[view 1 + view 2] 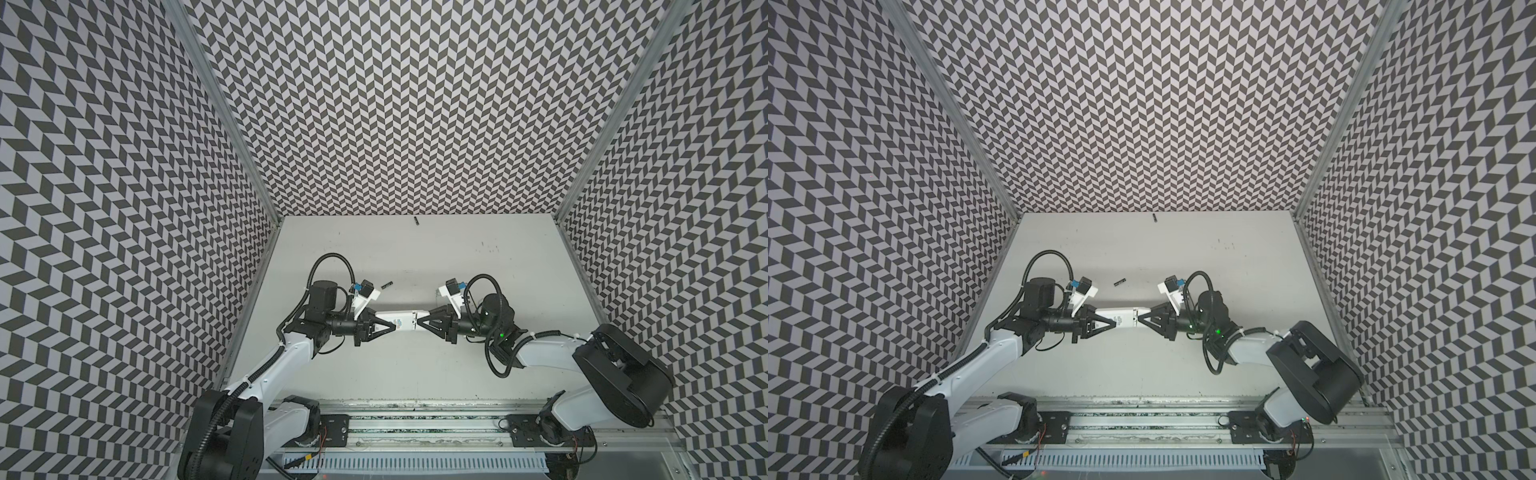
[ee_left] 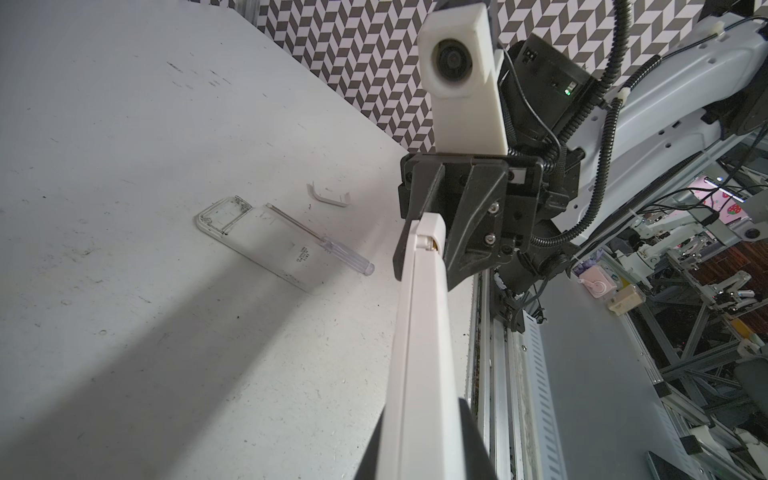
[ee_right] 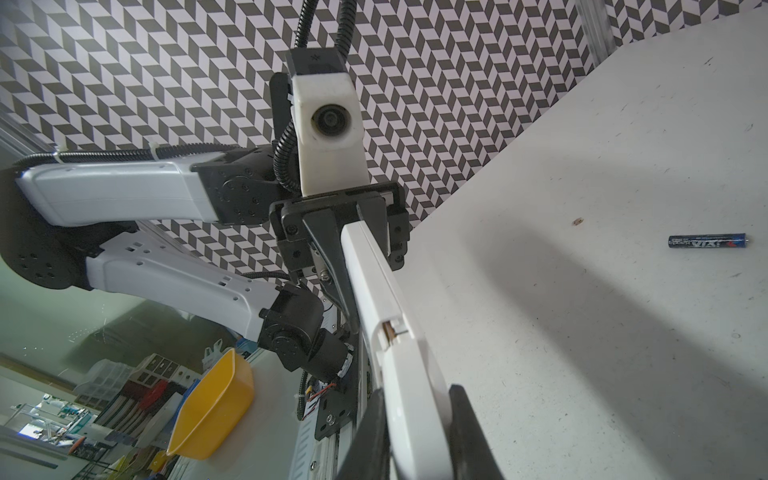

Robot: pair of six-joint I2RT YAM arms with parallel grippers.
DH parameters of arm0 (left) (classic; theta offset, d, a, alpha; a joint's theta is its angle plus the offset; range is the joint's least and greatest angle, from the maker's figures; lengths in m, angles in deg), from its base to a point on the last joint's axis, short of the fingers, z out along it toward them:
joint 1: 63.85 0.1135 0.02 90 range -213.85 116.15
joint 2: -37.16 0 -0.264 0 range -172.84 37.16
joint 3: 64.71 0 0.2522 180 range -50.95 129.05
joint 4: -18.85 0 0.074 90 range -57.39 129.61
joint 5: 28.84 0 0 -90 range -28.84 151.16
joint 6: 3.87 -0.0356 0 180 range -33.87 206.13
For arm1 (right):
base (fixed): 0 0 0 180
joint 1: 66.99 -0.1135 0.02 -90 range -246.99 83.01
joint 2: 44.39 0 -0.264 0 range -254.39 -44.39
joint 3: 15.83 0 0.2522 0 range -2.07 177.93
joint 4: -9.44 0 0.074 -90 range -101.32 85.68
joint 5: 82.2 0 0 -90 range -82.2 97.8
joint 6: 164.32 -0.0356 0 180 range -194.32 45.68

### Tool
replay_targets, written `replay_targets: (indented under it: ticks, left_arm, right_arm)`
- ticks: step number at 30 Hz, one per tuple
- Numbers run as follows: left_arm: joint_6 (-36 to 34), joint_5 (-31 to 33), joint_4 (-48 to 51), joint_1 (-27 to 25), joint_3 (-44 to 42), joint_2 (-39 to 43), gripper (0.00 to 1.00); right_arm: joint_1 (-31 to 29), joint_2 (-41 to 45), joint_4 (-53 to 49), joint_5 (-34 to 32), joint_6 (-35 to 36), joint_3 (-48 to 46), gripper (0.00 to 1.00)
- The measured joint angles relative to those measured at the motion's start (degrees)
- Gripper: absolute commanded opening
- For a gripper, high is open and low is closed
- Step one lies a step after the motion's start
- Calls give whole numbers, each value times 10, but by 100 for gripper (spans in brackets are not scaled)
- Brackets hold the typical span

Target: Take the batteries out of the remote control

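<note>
A long white remote control (image 1: 399, 322) (image 1: 1122, 320) hangs level above the table, held at both ends. My left gripper (image 1: 388, 326) (image 2: 424, 440) is shut on one end and my right gripper (image 1: 419, 324) (image 3: 419, 432) is shut on the other. In the right wrist view the remote (image 3: 386, 299) shows a seam with a small gap partway along. One black battery (image 1: 387, 285) (image 1: 1121, 282) (image 3: 706, 241) lies on the table just behind the left wrist. Another battery (image 1: 416, 221) (image 1: 1154, 218) lies at the back wall. Any batteries inside the remote are hidden.
In the left wrist view a clear plastic case (image 2: 257, 245) lies flat on the table with a clear-handled screwdriver (image 2: 328, 247) across it and a small curved white plastic piece (image 2: 328, 195) beside it. Patterned walls close in three sides; a metal rail (image 1: 415, 419) runs along the front.
</note>
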Motion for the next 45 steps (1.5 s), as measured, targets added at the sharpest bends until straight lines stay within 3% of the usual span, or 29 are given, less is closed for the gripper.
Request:
replay_targets:
  ticks: [7, 10, 13, 15, 18, 21, 32, 37, 45]
  left_arm:
    - [-1, 2, 0, 0, 0, 0, 0]
    - [-1, 3, -2, 0, 0, 0, 0]
    - [-5, 61, 3, 21, 0, 1, 0]
    - [-5, 97, 10, 41, 0, 0, 0]
    - [-5, 122, 10, 42, 0, 0, 0]
    - [-6, 134, 13, 42, 0, 0, 0]
    - [-9, 137, 17, 42, -1, -1, 0]
    - [-12, 128, 18, 42, -1, -1, 0]
    - [-15, 122, 20, 41, -1, -1, 0]
  right_arm:
    - [1, 0, -1, 0, 2, 1, 12]
    - [1, 0, -4, -1, 5, 1, 28]
    - [35, 0, -35, -22, 1, -6, 36]
    - [60, 1, -49, -42, -2, -14, 34]
    - [63, 3, -61, -50, 1, -19, 19]
    - [63, 3, -65, -52, 0, -18, 20]
    - [32, -21, -61, -97, -26, 3, 64]
    - [-19, -67, -64, -130, -24, 62, 73]
    - [-50, -121, -65, -159, -21, 111, 74]
